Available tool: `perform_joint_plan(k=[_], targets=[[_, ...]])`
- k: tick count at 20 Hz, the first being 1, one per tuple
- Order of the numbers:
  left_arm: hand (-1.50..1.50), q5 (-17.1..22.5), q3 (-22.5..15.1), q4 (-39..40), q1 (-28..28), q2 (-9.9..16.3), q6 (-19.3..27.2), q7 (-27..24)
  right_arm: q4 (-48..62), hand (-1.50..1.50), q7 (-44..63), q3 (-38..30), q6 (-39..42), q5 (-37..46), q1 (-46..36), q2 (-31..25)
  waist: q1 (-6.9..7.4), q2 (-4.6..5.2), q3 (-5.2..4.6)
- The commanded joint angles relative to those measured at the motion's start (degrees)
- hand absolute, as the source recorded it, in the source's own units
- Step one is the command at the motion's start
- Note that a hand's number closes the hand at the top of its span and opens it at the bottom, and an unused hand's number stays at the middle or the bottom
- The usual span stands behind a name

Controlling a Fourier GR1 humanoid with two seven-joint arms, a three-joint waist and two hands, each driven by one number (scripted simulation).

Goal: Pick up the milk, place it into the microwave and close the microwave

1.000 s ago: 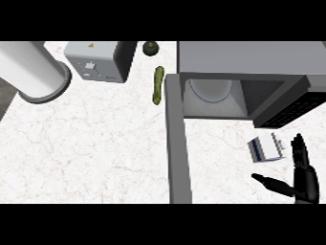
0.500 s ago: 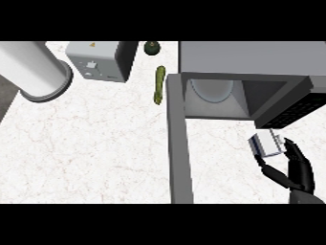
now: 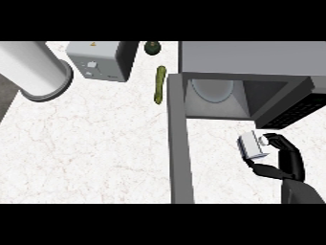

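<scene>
1. The milk carton (image 3: 253, 145) sits in the right hand (image 3: 287, 160), just in front of the open microwave (image 3: 254, 62) and below its cavity (image 3: 215, 98) in the view, over the white marble counter (image 3: 88, 143).
2. The right hand has its fingers curled round the carton's right side, with the thumb coming up from below. It has hold of the carton and nothing else.
3. The left hand does not show. The pale cylinder (image 3: 24, 67) at upper left looks like that forearm, though I cannot be sure.
4. The carton is a small, pale, boxy thing. I judge it light and fairly stiff, but its walls would likely dent if squeezed, and its smooth faces could slide between the fingers.
5. The best hold is across two opposite flat faces at mid-height, as the hand seems to have it now. The top ridge would be a poor place to pinch.
6. The microwave door (image 3: 181, 153) stands open and runs down the view, left of the carton, so the way into the cavity looks free.
7. The toaster (image 3: 98, 61), the cucumber (image 3: 159, 84) and the avocado (image 3: 152, 47) lie well apart from the carton.
</scene>
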Motion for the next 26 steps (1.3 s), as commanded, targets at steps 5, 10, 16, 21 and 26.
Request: perform_joint_plan(k=[5,10,16,21,26], targets=[[-1.50,7.03,1.99,-5.68,2.80,1.48,1.20,2.57,0.32,1.50,-3.07,5.32,0.79,4.14,-4.36,6.93,-0.30,-0.25,-0.02],[-1.50,6.24,2.31,-5.44,2.25,-0.71,0.62,1.99,-0.97,1.50,-1.49,6.51,2.58,4.44,-5.60,6.49,-1.09,-0.35,-0.11],[-1.50,5.72,2.89,-5.60,3.48,-2.00,-1.98,2.70,-1.78,1.50,-0.83,7.11,-3.36,5.54,-8.95,7.85,-0.80,-0.27,-0.10],[-1.50,9.17,6.78,-1.01,-1.25,4.52,2.36,5.45,-2.23,1.50,7.73,6.38,-3.90,4.73,-16.41,5.98,-1.30,-0.22,-0.13],[-1.50,6.57,4.14,-2.29,-1.16,0.49,-0.91,5.90,1.98,1.50,12.34,5.68,-5.25,5.11,-23.24,3.62,-0.14,0.11,-0.09]])
